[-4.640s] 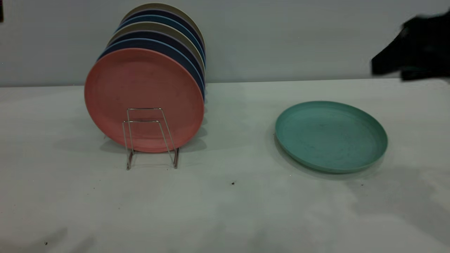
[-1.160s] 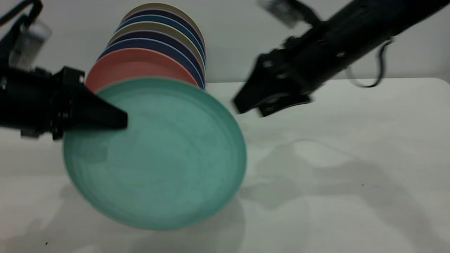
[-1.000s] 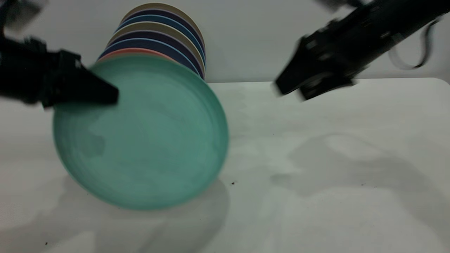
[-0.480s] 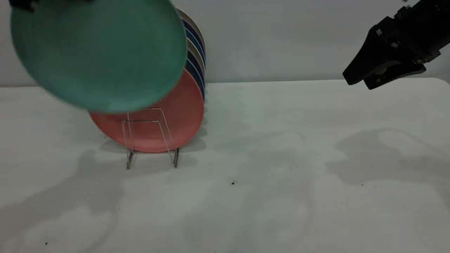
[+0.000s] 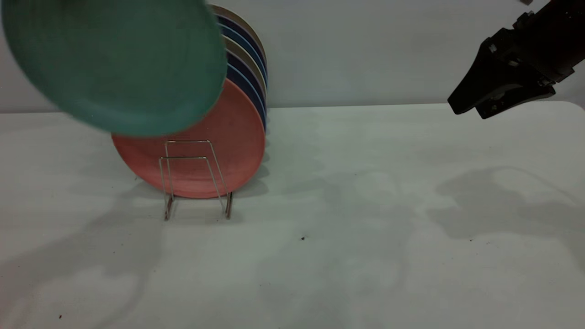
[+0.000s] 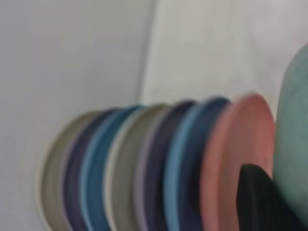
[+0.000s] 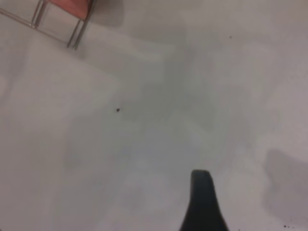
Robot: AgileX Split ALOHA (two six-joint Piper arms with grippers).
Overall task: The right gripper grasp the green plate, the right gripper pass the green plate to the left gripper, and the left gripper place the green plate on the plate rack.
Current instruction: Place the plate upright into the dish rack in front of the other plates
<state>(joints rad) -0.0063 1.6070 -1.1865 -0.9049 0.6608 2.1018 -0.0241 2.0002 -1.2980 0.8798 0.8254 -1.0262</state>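
Note:
The green plate (image 5: pixel 114 64) hangs tilted high at the far left, in front of and above the plate rack (image 5: pixel 196 178), its top cut off by the picture edge. In the left wrist view my left gripper (image 6: pixel 275 185) is shut on the green plate's rim (image 6: pixel 293 144), with one black finger (image 6: pixel 255 197) showing against it; this gripper is out of the exterior view. My right gripper (image 5: pixel 465 111) is open and empty, raised at the far right above the table. One of its fingers (image 7: pixel 202 202) shows over bare table.
The rack holds a salmon-pink plate (image 5: pixel 219 151) at the front and several dark blue and beige plates (image 5: pixel 247 50) behind it, also seen edge-on in the left wrist view (image 6: pixel 144 168). The rack's two front wire loops stand free. The white table (image 5: pixel 365 205) stretches between the arms.
The green plate has moved up off the table and far to the left, now held by the left gripper. The right gripper has barely moved.

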